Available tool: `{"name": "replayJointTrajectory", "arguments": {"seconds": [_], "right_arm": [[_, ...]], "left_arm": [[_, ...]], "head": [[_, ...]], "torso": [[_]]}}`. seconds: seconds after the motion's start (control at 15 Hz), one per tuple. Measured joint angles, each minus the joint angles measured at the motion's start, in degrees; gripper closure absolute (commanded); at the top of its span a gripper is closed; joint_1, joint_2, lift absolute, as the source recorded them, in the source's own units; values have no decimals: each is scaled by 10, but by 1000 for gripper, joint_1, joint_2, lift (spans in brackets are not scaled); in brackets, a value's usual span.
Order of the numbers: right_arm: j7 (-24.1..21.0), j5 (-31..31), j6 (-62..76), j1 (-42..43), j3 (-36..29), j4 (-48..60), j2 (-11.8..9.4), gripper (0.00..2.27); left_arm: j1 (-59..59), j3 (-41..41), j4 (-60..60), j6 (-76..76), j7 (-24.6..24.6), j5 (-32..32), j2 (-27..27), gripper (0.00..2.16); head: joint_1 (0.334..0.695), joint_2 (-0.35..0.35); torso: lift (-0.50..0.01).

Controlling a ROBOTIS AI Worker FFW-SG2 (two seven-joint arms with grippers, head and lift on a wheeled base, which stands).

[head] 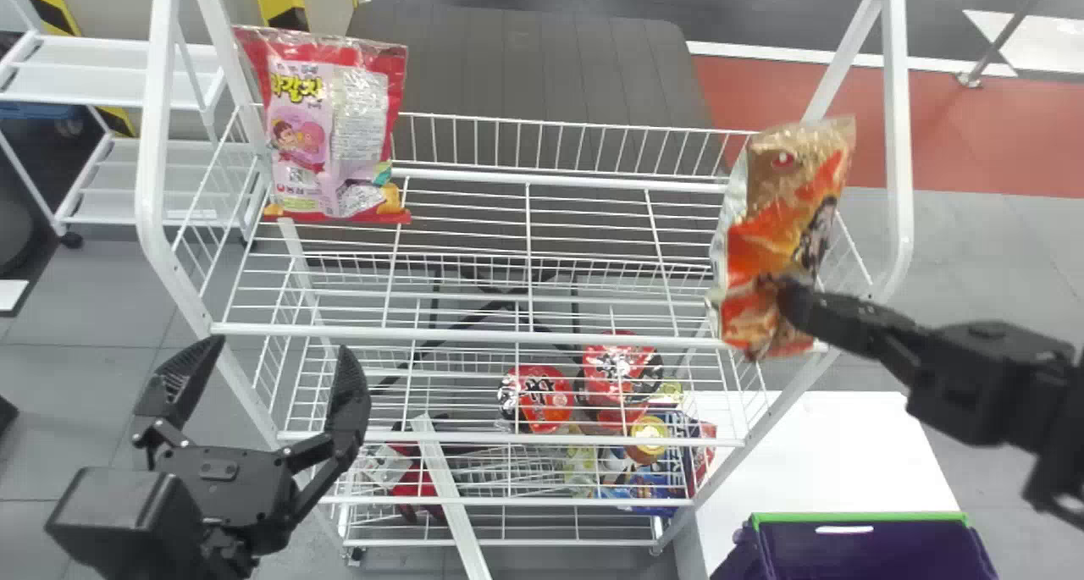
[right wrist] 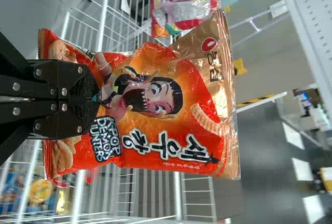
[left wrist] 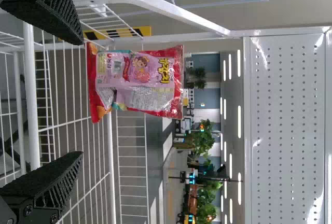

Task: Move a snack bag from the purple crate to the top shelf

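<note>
Grey floor behind, R fingers grip orange snack bag nr top shelf

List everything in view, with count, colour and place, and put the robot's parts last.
Snack bag: one, orange and brown, in the right gripper, by the top shelf's right end
Second snack bag: one, pink and red, top shelf's left end
Wire rack: one, white, centre
Round packs: at least two, red, lower in the rack
Other packs: several, mixed colours, low in the rack; exact count unclear
Crate: one, purple with green rim, bottom right
Table: one, white, behind the crate
Cart: one, white, far left
Plants: several, green, background
Left gripper: one, black, open, before the rack's left side
Right gripper: one, black, shut on the orange bag
</note>
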State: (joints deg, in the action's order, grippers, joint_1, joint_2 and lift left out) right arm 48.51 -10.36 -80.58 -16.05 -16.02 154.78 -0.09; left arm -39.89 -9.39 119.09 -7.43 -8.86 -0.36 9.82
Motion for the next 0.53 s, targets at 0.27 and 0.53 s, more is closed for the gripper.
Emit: {"name": "replayJointTrajectory", "arguments": {"seconds": [0.27, 0.53], "right_arm": [[-75, 3, 92, 52, 77, -72, 0, 1592], [-117, 22, 244, 65, 136, -162, 0, 1595]], "left_arm": [[7, -8, -16, 0, 0, 0, 0, 39], [12, -11, -32, -10, -1, 0, 0, 39]], "head": [[695, -41], [695, 26]], "torso": [[0], [0]]}}
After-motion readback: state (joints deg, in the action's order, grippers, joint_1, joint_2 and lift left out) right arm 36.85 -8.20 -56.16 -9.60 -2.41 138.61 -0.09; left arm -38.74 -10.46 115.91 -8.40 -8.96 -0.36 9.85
